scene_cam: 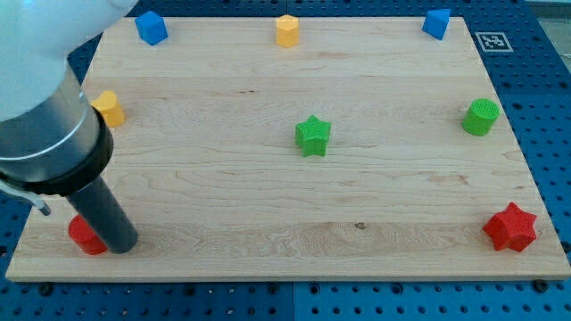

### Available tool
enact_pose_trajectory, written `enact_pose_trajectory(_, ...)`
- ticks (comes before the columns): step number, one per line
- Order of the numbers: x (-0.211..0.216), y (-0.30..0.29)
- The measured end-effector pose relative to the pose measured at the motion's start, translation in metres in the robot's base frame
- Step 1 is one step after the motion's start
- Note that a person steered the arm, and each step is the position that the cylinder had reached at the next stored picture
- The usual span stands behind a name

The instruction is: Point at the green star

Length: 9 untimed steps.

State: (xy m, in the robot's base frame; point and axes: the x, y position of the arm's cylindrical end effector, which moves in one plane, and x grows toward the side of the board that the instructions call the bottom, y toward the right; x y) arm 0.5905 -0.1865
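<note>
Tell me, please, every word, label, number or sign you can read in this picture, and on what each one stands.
No words, numbers or brand names can be read.
Marker: a black-and-white square code pattern on a white tag beside the board's top right corner; it bears no letters.
The blocks, including the green star, carry no print.
My tip carries no print either.

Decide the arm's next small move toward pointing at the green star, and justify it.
Probably slide my tip toward the view's right and slightly up. It sits at the board's bottom-left, against the red block, while the green star stands apart near the middle, with bare board between.
</note>
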Motion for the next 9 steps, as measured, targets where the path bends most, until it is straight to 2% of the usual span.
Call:
enact_pose_trajectory(2, -0.003, 0.002)
enact_pose_trajectory(5, -0.132, 0.038)
enact_pose_trajectory(7, -0.185, 0.098)
enact_pose_trajectory(8, -0.209, 0.148)
enact_pose_trajectory(9, -0.206, 0.215)
